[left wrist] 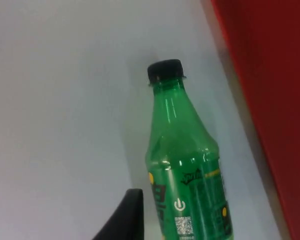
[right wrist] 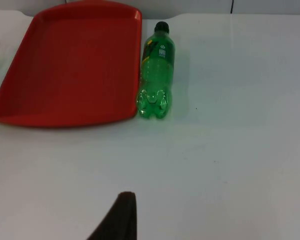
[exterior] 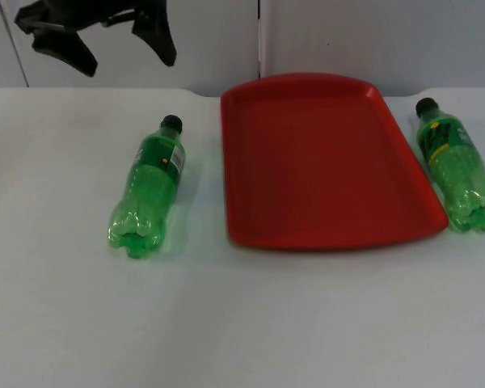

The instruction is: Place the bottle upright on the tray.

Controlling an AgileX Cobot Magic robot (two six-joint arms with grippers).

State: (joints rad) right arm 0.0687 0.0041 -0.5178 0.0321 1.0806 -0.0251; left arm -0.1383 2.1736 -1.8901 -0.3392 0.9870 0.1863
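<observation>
Two green bottles lying flat on surface (exterior: pixel 242 323) | left bottle (exterior: pixel 148 187) lying apart from red tray (exterior: pixel 323 234) | right bottle (exterior: pixel 457 165) lying beside tray's right rim | left gripper (exterior: pixel 125 48) hovering spread, grasping nothing | right gripper state: can't tell

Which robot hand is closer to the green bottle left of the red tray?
Left. The left gripper hangs above and behind that bottle. The right gripper looks from farther away, on the near side of the tray.

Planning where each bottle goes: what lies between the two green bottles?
The red tray lies between the left bottle and the right bottle, seen from the top view.
</observation>
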